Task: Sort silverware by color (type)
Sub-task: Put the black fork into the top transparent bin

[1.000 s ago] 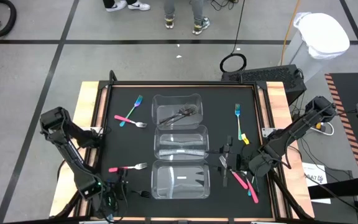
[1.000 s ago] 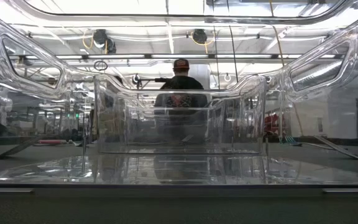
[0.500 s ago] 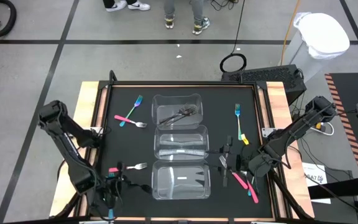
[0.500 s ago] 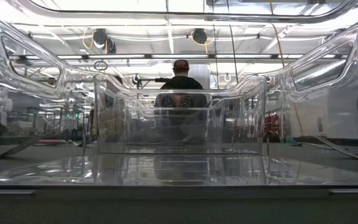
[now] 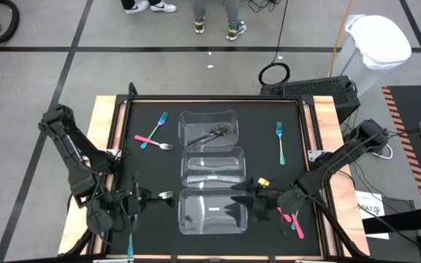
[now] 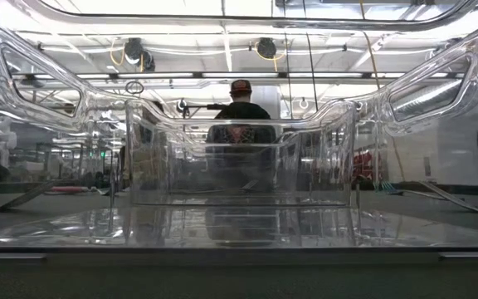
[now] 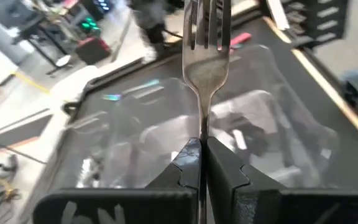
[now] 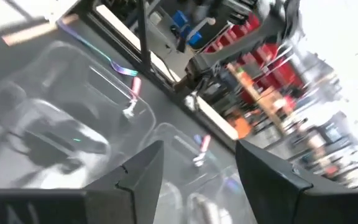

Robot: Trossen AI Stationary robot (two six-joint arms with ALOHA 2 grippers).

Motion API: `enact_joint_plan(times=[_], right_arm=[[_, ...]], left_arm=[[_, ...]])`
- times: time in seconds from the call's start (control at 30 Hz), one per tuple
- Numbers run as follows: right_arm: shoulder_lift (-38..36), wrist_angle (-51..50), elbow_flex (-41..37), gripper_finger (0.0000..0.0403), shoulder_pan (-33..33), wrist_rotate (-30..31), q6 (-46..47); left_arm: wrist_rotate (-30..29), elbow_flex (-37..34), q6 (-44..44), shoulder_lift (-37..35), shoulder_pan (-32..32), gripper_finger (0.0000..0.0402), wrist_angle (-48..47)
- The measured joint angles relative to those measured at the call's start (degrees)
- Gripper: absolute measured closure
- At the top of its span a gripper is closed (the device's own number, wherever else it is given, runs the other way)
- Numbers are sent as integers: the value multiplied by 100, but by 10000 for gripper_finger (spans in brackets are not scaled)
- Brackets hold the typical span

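Left wrist view shows the left hand (image 7: 201, 163) clamped shut on a fork (image 7: 205, 56), just beside the nearest tray (image 5: 212, 212). Right hand (image 5: 248, 196) hangs open and empty over that tray's other edge. Next, I'd judge: carry the fork to the right hand and pass it over.

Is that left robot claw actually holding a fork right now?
Yes, the left gripper has its two dark fingers pressed together on the stem of a silver metal fork, tines pointing away from the wrist camera.
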Motion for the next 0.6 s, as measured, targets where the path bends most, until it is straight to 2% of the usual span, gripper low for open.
enact_joint_plan(times=[0.17, 0.3, 0.43, 0.6], right_arm=[[437, 1230, 0, 206, -144, 6, -1182], [551, 1648, 17, 206, -170, 9, -1628], [553, 1210, 242, 206, -168, 8, -1612], [745, 248, 676, 206, -180, 9, -1356]], left_arm=[[77, 0, 254, -111, 489, 389, 158], [642, 0, 160, -79, 899, 389, 218], [1396, 0, -92, 75, 1223, 389, 328], [2010, 0, -251, 329, 1554, 389, 526]])
